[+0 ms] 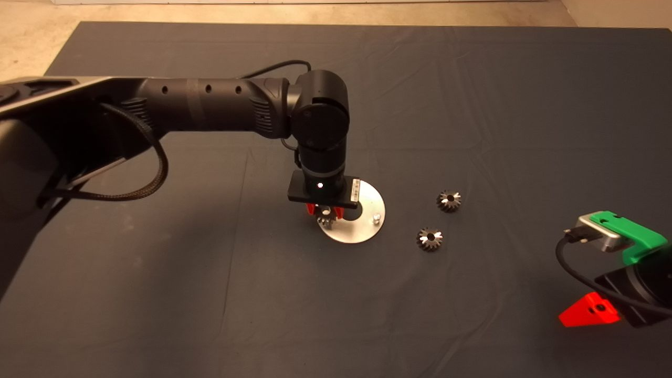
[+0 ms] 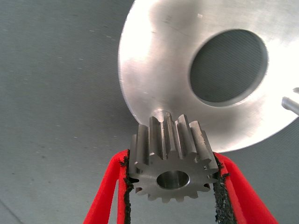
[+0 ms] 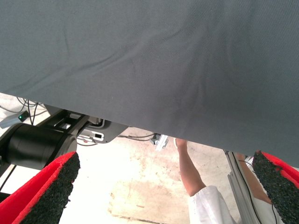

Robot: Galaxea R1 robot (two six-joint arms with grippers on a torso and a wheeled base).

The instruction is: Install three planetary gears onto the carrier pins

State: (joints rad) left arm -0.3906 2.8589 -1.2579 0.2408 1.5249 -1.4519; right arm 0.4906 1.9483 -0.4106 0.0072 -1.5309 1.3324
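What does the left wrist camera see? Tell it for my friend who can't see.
The left gripper pinches a small toothed planetary gear between its red fingers, at the edge of the round silver carrier plate. One carrier pin pokes up beside the plate's big hole.

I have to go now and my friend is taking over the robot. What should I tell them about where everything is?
Left gripper: shut on one gear, held over the near-left rim of the round plate, by a pin spot; it does not look seated yet.
Right gripper: open, empty, parked at the mat's lower right edge.
Two more gears lie loose on the mat right of the plate: one nearer, one farther.
One bare pin stands at the plate's right rim.
Done: first gear picked up. Left: seat it, then fit the other two.
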